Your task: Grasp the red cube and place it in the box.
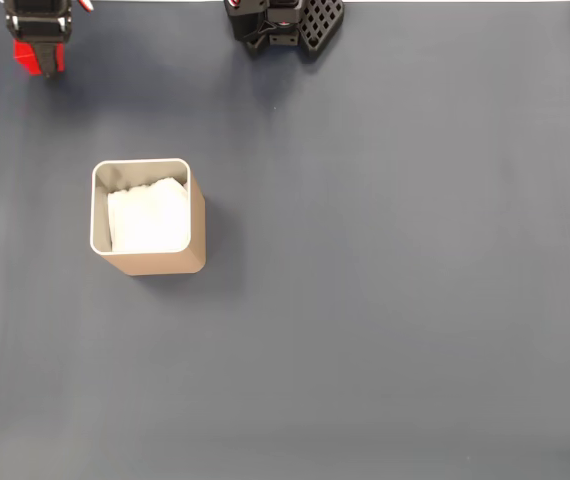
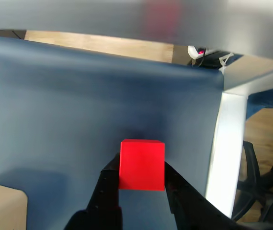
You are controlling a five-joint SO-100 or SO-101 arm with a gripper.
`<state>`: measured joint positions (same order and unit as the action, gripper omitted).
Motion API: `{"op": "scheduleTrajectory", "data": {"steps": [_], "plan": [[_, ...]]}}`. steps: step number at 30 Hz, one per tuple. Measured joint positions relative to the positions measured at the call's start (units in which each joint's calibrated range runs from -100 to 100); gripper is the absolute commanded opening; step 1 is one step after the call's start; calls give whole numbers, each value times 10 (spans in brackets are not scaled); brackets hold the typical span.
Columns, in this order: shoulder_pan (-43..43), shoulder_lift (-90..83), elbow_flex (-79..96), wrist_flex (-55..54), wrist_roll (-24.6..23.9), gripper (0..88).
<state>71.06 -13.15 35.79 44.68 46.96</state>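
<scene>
The wrist view shows the gripper (image 2: 142, 178) clamping the red cube (image 2: 142, 164) above the tabletop (image 2: 79, 105); the fixed view shows the box (image 1: 150, 262) at centre left.

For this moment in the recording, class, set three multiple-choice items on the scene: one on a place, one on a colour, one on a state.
1. In the fixed view, where does the box stand on the dark blue-grey mat?
A. left of centre
B. the far right edge
C. the bottom right corner

2. What colour is the cube?
A. green
B. red
C. yellow

3. What state is the gripper in, in the wrist view?
A. wide open with nothing in it
B. shut on the box
C. shut on the cube

Answers: 1 A, the tan box sits in the left half of the mat. 2 B, its faces are bright red. 3 C, the black fingers press the cube on both sides above the mat.
</scene>
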Motion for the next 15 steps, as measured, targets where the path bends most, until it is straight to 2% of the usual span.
{"op": "scheduleTrajectory", "data": {"steps": [15], "plan": [[-43,0,-190,197,8,2]]}}
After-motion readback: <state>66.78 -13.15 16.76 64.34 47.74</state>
